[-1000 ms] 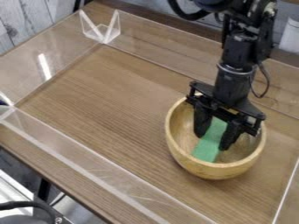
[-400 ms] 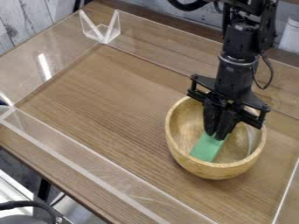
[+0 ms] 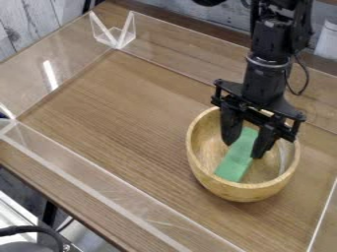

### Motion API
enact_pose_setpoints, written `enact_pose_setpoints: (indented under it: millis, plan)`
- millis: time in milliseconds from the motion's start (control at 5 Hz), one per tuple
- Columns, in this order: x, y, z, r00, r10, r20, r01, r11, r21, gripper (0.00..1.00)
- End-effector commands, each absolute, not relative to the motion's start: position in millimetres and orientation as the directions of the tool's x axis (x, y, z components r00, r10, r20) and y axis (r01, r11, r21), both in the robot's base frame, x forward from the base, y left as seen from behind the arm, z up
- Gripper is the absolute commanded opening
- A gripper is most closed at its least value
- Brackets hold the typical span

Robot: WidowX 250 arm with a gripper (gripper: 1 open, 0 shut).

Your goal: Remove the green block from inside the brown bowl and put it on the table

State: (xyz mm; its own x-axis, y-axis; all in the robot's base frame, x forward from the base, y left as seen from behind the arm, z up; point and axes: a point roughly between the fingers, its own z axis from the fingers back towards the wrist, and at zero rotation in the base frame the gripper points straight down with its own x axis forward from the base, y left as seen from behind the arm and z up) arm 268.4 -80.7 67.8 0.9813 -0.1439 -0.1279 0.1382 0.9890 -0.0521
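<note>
The green block (image 3: 238,161) lies slanted inside the brown bowl (image 3: 202,162), its lower end near the bowl's front-left wall and its upper end rising toward the middle. The black gripper (image 3: 255,140) points straight down into the bowl over the block's upper end. Its two fingers (image 3: 235,129) stand spread wider than the block, one on each side of it, so it is open and does not clamp the block. The bowl rests on the right part of the wood-grain table (image 3: 118,108).
Low clear acrylic walls (image 3: 79,172) run round the tabletop edges. A clear acrylic bracket (image 3: 116,30) stands at the back left corner. The arm's black column (image 3: 277,39) rises above the bowl. A grey plank backdrop (image 3: 33,20) lies behind.
The fingers were apart a second ago, pinched together on the block's upper end after that, and now stand spread again. The block still lies in the bowl.
</note>
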Motion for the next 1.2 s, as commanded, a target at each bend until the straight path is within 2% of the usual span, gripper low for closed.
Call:
enact_pose_setpoints:
  millis: [0,600,1000]
  plan:
    - [280.7,-85.9,94.2,0.988,-0.149,-0.030,0.147,0.987,-0.066,1.00]
    - [288.4,-84.5,67.4,0.989,-0.136,-0.066,0.132,0.990,-0.051,1.00]
    - [291.3,-83.9,60.9,0.990,-0.125,-0.072,0.122,0.991,-0.047,1.00]
